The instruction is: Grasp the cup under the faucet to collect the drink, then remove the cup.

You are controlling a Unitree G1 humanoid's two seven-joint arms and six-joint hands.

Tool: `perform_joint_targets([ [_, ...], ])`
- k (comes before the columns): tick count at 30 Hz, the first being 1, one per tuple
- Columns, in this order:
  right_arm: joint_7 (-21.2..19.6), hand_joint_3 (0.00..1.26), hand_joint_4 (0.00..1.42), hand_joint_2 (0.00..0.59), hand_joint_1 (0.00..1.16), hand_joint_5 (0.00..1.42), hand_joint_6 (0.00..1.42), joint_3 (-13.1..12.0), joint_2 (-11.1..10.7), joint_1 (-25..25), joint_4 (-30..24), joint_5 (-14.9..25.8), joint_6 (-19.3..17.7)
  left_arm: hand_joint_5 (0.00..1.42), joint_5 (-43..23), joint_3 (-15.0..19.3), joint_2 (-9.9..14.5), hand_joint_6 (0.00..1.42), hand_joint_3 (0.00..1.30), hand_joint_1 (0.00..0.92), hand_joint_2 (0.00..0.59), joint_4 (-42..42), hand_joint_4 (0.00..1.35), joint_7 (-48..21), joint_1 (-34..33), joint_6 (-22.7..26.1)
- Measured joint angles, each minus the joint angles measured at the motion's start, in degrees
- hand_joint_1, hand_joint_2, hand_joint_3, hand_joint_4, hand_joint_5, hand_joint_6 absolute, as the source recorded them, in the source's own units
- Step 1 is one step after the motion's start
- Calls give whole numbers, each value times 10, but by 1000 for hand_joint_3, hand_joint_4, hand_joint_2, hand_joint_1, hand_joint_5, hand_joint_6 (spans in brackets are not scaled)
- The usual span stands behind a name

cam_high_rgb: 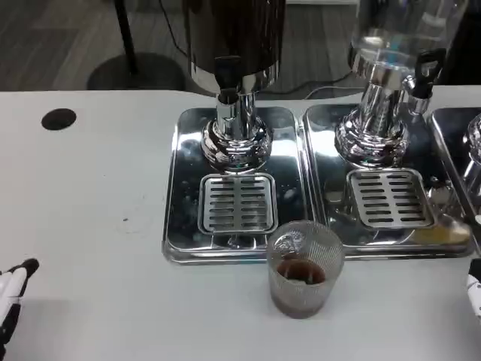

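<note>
The 1 camera sits high on the robot, at its head or chest, and looks steeply down and forward across the white table (90,195). It stands close: the near edge of the table falls below the frame, while the dispensers (234,45) at the far side are cropped at the top.

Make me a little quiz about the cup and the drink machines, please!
1. True or false: the cup stands on the slotted grate under the dark dispenser.
2. What is inside the cup? A) nothing B) a dark brown drink C) milk
3. Fill in: the left hand shows at the picture's ___ edge.

Key: 1. False, it stands on the white table in front of the shiny tray. 2. B. 3. Left; the right hand shows at the right edge.
</note>
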Motion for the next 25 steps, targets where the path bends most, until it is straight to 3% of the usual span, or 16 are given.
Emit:
perform_joint_targets([
  [25, -6, 214, 142, 586, 418, 58, 0, 11, 0, 10, 5, 12, 5, 0, -3, 2, 9, 0, 0, 0, 44, -14, 0, 1, 13, 3],
])
